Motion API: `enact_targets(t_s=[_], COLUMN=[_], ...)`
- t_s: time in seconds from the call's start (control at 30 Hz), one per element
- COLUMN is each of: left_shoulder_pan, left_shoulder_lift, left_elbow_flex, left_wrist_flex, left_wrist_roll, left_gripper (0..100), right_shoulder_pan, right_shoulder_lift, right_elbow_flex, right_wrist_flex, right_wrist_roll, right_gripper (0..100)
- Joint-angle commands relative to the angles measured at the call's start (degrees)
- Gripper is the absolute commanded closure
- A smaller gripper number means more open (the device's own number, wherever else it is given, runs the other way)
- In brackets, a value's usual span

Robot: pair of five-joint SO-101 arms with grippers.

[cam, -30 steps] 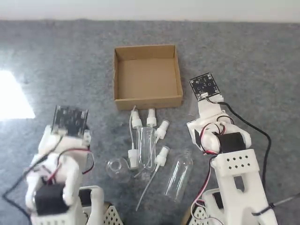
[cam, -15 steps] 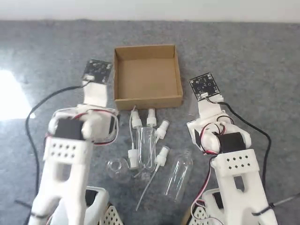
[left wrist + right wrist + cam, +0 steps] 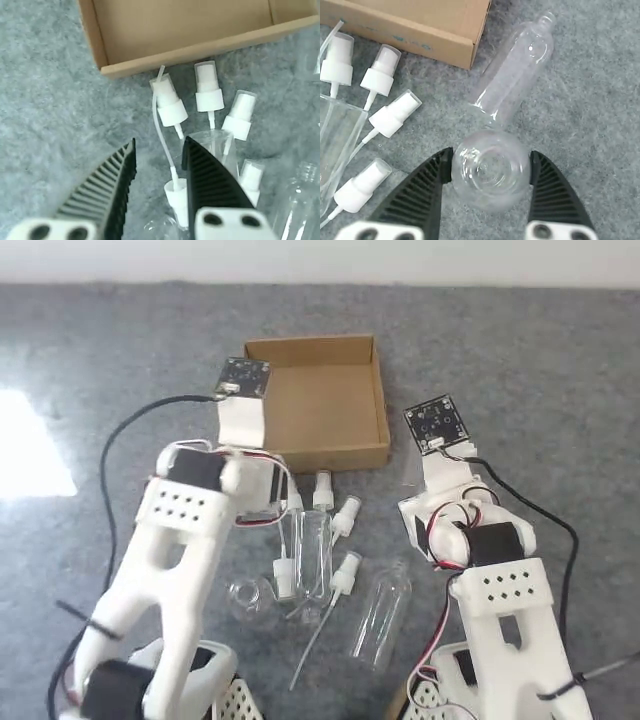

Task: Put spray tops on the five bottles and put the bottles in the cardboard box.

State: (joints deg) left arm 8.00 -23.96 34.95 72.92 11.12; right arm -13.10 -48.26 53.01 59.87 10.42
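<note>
While the right gripper [image 3: 491,152] clamps a bottle [image 3: 490,180], the left gripper [image 3: 160,141], jaws apart over the spray tops [image 3: 170,105], could snag a tube [image 3: 159,125] and scatter them.

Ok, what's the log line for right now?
left gripper: open above spray tops | right gripper: shut on clear bottle | cardboard box: nothing inside

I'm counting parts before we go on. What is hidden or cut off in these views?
High view: right arm covers the bottle at the right claw.
High view: left arm covers the box's near corner.
Left wrist view: left claw hides part of a top; the picture edge cuts off a second bottle.
</note>
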Motion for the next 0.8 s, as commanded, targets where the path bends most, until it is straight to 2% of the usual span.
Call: enact_targets(t_s=[0.0,0.27,0.37,0.5,0.77], left_shoulder_pan=[1.67,2.20,2.20,2.11,2.20], left_shoulder_lift=[4.75,12.66,13.89,15.30,20.66], left_elbow_flex=[-3.30,-3.47,-3.47,-3.38,-3.38], left_wrist_flex=[-3.69,-9.85,-11.08,-11.87,-15.30], left_wrist_roll=[2.29,2.55,2.73,6.68,6.95], left_gripper=[85,85,80,75,75], right_shoulder_pan=[0.57,0.57,0.57,0.57,0.57], right_shoulder_lift=[-0.04,0.13,0.13,0.13,0.13], right_elbow_flex=[-0.70,-0.70,-0.70,-0.70,-0.70], right_wrist_flex=[-0.75,-0.75,-0.75,-0.75,-0.75], right_wrist_roll=[-0.18,-0.18,-0.18,-0.18,-0.18], right_gripper=[87.6,87.6,87.6,87.6,87.6])
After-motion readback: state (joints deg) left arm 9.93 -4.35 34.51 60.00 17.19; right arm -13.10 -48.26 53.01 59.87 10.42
